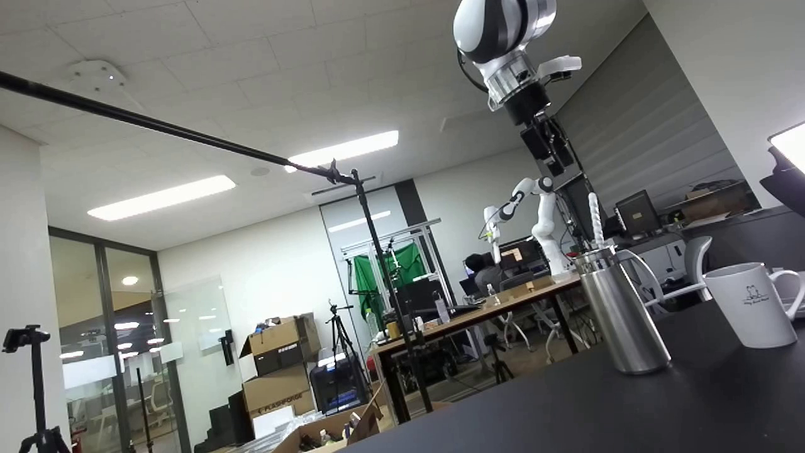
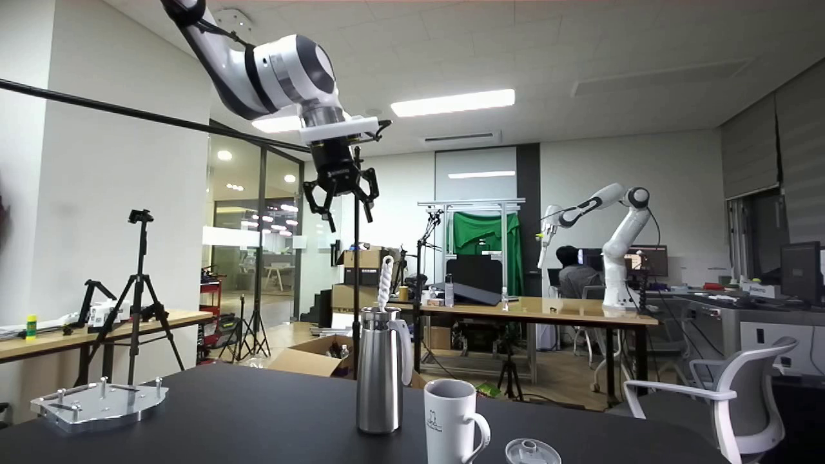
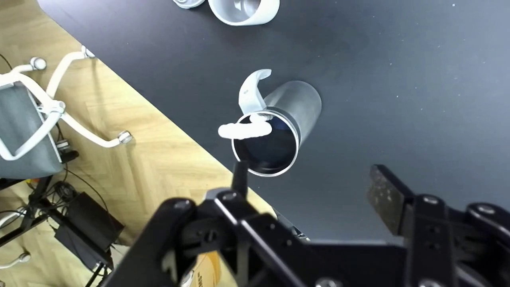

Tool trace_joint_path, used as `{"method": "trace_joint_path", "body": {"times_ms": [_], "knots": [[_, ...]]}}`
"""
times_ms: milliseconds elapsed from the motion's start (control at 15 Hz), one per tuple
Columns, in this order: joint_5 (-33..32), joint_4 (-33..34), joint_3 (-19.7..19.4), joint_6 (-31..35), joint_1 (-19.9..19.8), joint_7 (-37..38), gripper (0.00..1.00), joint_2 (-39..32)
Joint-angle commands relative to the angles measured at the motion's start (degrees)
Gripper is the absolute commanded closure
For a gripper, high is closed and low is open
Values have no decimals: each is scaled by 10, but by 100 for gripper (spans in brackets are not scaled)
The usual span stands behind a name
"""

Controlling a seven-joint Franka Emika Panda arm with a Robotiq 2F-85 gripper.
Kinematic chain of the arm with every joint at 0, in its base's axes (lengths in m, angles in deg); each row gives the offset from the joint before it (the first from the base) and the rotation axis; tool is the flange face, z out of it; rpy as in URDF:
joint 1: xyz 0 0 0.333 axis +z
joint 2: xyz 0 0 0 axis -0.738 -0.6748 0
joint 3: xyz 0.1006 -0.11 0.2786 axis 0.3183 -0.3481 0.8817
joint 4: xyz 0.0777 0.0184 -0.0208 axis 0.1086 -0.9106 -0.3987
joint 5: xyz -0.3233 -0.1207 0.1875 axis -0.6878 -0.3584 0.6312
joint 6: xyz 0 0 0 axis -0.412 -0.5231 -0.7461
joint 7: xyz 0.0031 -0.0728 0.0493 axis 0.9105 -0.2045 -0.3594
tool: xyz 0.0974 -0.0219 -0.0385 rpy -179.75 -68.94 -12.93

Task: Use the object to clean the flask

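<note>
The flask is a tall brushed-silver cylinder with a white handle, upright on the black table in both exterior views [image 1: 622, 314] [image 2: 379, 374]. The object is a white, twisted stick [image 2: 385, 280] standing in the flask's open mouth. Its upper part sticks out above the rim [image 1: 595, 217]; its lower part is hidden inside. In the wrist view the stick [image 3: 245, 130] crosses the rim near the handle of the flask [image 3: 299, 103]. My gripper [image 2: 351, 221] is open and holds nothing. It is above the flask and apart from the stick; it also shows in the wrist view [image 3: 307, 171].
A white mug [image 2: 448, 419] stands near the flask, with a clear lid [image 2: 532, 451] beside it. A metal plate with bolts [image 2: 100, 403] lies on the black table [image 2: 258, 399]. The table's edge runs close to the flask. A chair [image 2: 728, 393] stands beyond the table.
</note>
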Motion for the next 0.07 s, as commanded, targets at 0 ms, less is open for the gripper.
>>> {"method": "trace_joint_path", "body": {"times_ms": [0], "knots": [[0, 1, 0, -1, 0, 0, 17, -1]]}}
